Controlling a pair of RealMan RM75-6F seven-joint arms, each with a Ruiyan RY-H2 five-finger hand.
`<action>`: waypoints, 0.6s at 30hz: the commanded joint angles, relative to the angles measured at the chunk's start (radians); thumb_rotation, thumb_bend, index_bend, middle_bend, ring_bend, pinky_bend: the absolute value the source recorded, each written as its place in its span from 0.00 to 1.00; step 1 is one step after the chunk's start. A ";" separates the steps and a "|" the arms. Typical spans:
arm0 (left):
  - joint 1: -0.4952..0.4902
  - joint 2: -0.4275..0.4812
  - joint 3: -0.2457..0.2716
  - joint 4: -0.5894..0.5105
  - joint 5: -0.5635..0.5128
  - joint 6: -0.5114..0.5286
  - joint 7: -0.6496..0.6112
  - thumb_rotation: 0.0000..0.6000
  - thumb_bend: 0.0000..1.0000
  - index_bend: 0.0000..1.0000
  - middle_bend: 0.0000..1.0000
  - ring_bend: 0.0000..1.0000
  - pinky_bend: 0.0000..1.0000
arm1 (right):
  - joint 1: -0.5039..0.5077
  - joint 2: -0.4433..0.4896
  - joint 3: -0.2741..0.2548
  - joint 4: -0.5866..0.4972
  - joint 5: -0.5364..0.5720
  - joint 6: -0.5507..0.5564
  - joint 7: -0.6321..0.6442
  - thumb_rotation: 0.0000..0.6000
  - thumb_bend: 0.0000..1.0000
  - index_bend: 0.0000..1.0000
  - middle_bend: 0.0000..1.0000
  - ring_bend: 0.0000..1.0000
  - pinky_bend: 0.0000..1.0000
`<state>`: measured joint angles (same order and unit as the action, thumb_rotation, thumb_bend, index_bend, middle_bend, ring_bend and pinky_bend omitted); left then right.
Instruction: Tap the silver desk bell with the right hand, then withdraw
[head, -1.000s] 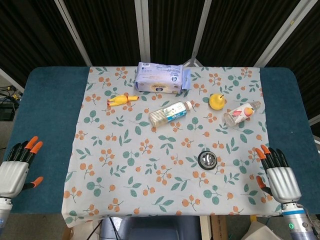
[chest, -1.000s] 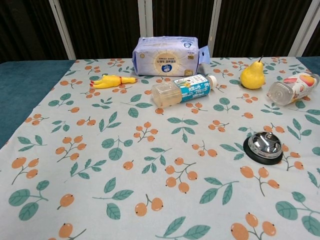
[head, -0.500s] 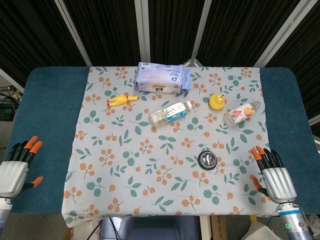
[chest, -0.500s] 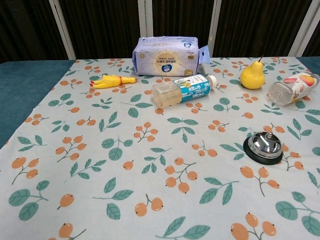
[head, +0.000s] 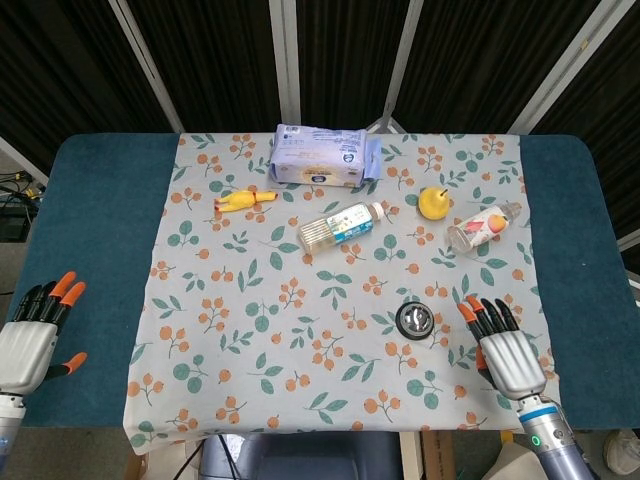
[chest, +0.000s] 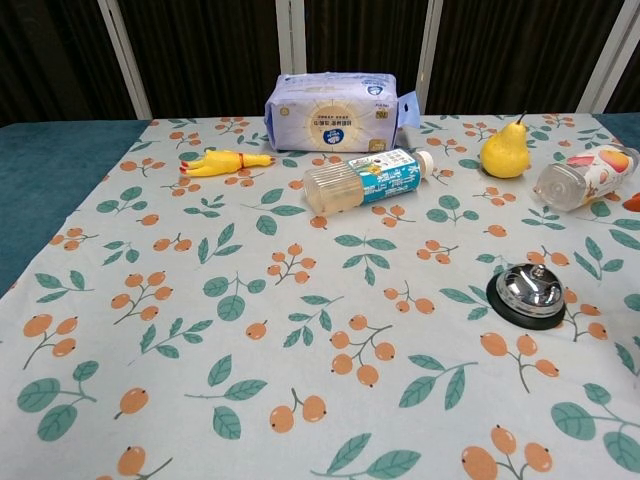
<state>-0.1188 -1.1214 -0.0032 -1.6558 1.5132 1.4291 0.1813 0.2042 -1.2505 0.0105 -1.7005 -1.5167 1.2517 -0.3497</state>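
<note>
The silver desk bell (head: 415, 320) on its black base stands on the floral cloth, front right of centre; the chest view shows the bell (chest: 528, 293) at its right side. My right hand (head: 503, 348) hovers open just right of the bell, fingers spread and pointing away from me, not touching it. An orange fingertip (chest: 638, 457) shows at the chest view's right edge. My left hand (head: 35, 333) is open at the table's front left edge over the blue surface, far from the bell.
Behind the bell lie a clear bottle with a blue label (head: 341, 225), a yellow pear (head: 433, 203), a small peach-label bottle (head: 484, 226), a yellow rubber chicken (head: 243, 200) and a pack of wipes (head: 324, 155). Bare blue table (head: 90, 220) flanks the cloth.
My right hand has moved left from the table's front right edge to a spot close beside the bell. The left hand and all objects have stayed put.
</note>
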 joint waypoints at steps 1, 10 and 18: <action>0.000 0.000 -0.001 0.001 -0.002 0.000 0.000 1.00 0.10 0.00 0.00 0.00 0.00 | 0.020 -0.032 0.006 -0.001 0.023 -0.030 -0.049 1.00 1.00 0.00 0.00 0.00 0.00; 0.000 0.000 0.000 0.005 0.001 0.000 -0.002 1.00 0.10 0.00 0.00 0.00 0.00 | 0.041 -0.090 0.002 0.015 0.060 -0.067 -0.135 1.00 1.00 0.00 0.00 0.00 0.00; 0.002 0.000 0.001 0.009 0.005 0.004 -0.006 1.00 0.10 0.00 0.00 0.00 0.00 | 0.054 -0.132 0.008 0.027 0.092 -0.086 -0.170 1.00 1.00 0.00 0.00 0.00 0.00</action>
<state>-0.1174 -1.1210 -0.0020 -1.6467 1.5177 1.4335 0.1755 0.2563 -1.3791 0.0171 -1.6761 -1.4286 1.1679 -0.5156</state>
